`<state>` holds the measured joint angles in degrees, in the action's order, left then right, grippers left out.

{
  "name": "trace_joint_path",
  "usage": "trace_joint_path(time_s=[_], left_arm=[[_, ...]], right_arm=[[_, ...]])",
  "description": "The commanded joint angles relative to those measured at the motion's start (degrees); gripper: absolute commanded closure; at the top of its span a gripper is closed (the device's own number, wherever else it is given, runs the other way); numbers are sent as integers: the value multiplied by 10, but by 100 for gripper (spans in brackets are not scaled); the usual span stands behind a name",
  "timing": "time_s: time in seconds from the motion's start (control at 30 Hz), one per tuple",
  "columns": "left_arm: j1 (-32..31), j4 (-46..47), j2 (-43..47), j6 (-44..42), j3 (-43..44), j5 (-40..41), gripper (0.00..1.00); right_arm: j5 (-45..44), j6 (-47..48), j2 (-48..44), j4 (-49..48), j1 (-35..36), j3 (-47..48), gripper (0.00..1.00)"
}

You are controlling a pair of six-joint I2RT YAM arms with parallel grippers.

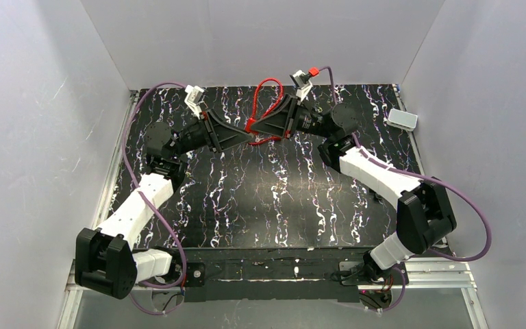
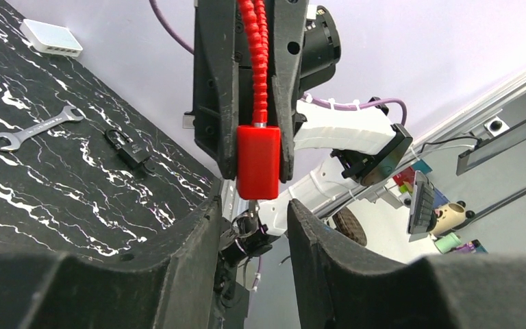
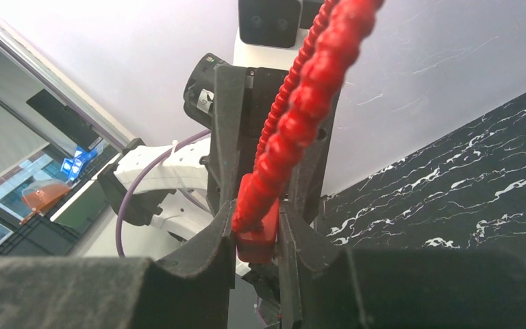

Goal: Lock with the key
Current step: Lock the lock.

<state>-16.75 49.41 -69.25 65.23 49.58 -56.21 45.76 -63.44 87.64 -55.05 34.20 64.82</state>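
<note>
Left wrist view, nearest: left gripper (image 2: 253,207) fingers parted, a moderate gap, nothing pinched. In that gap, lower down, hangs a small dark bunch with a metal ring (image 2: 244,229); too small to say whether it is a key.

Just past the left fingertips: right gripper (image 2: 256,173), pointing back at the left one, clamped on a red block (image 2: 257,159). A red coil (image 2: 259,62) runs out of the block's top, up between the right fingers. The right wrist view agrees: block squeezed between both fingers, coil rising in front of the lens.

From above: both arms reach to the far middle of the table (image 1: 260,205), tips almost meeting above it, the coil looping off toward the back wall.

Farther off, on the table: padlock (image 2: 129,149), black, lying flat, free of both grippers. Wrench (image 2: 38,128) near it, not touching. White box (image 2: 51,37) at the far right edge.
</note>
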Motion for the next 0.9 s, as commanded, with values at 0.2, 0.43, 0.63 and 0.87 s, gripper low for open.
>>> trace_joint_path(time_s=[0.2,0.43,0.63,0.87], left_arm=[[-9,43,-9,27,16,2,81],[-9,124,-18,116,-5,28,100],[-9,91,-16,88,-2,36,100],[-9,-131,-17,-73,43,42,100]], right_arm=[[-9,-13,9,-63,6,26,99],[-23,-76,12,-148,6,4,99],[-41,-67,13,-127,6,13,99],[-90,39,25,80,5,72,99]])
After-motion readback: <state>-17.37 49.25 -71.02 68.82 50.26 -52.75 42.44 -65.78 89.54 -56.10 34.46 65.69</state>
